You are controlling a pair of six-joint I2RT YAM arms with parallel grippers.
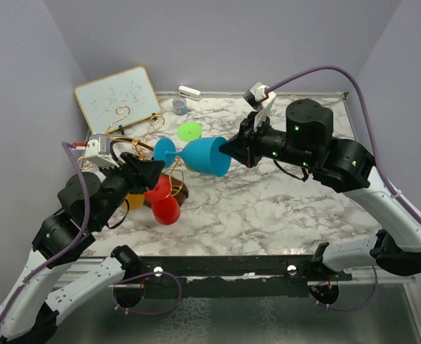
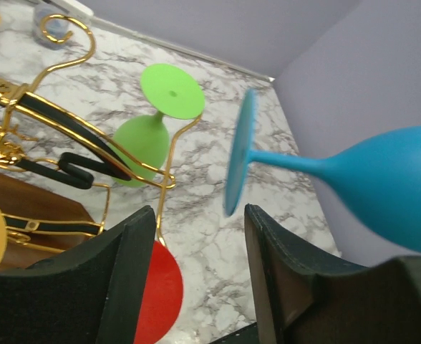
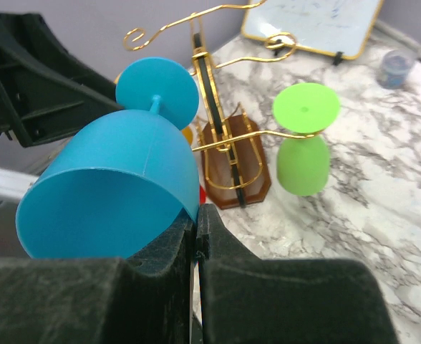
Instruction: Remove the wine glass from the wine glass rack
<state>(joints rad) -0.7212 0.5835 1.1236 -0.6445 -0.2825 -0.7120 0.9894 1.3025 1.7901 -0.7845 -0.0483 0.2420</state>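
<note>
Your right hand [image 3: 197, 219] fills the bottom of its wrist view, clamped on the rim of the blue glass [image 1: 205, 155], one finger inside the bowl and the other outside. You have that glass on its side in the air above the counter [image 1: 282, 208], bowl toward the right arm and foot pointing at the rack [image 3: 252, 179]. From the left wrist view the foot looks free of the gold wire arms, with a gap between it and the nearest hook, though it is only just beside them. I would judge the lifting-off as good as done. Your left hand [image 2: 200, 215] is spread wide and grips nothing. It sits high by the rack with the blue foot just beyond its fingertips. A green glass [image 3: 302, 161] hangs from a rack arm by its foot. A red glass [image 1: 166, 208] and a yellow one [image 1: 134, 201] sit on the rack's near side, half hidden by the left arm. What is left for you, as I read it, is to draw the blue glass well away from the hooks without clipping the green one, then set it down if you want it parked.
</note>
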